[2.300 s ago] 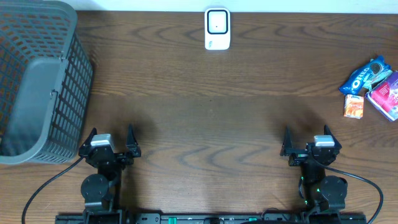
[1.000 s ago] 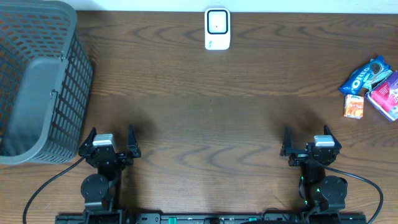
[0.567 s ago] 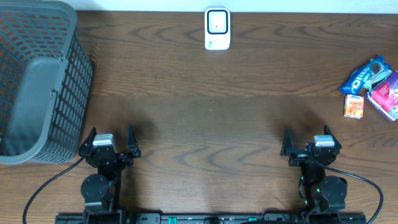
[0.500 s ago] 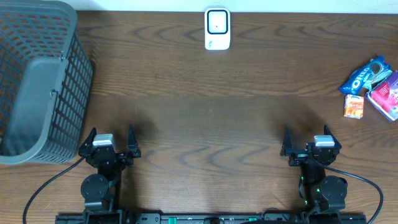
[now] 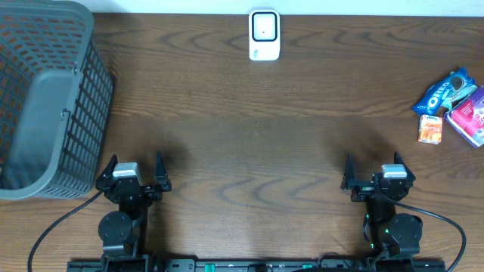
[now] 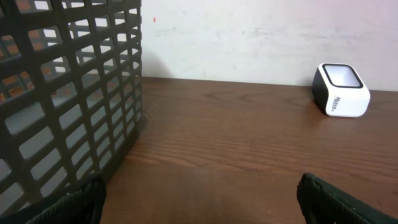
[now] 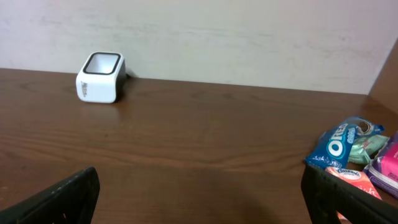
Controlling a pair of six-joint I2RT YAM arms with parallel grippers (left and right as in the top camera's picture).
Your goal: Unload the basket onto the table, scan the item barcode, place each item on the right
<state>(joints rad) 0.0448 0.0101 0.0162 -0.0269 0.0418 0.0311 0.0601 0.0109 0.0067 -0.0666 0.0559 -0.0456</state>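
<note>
The blue cookie pack (image 5: pixel 444 91) is lying at 3 o'clock on the table (image 5: pixel 249 136), its long side slanting from 8 o'clock up to 2 o'clock. A small orange box (image 5: pixel 430 128) is sitting just beside it. The white scanner (image 5: pixel 264 35) is sitting at 12 o'clock, window facing up. The left gripper (image 5: pixel 136 161) and right gripper (image 5: pixel 372 162) are waiting near 6 o'clock, fingers spread wide, holding nothing.

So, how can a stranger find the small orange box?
At the right edge of the table lie four snacks. Seen from above, the orange box lies below the blue Oreo pack, left of the pink packet; the smallest and only orange one.
</note>
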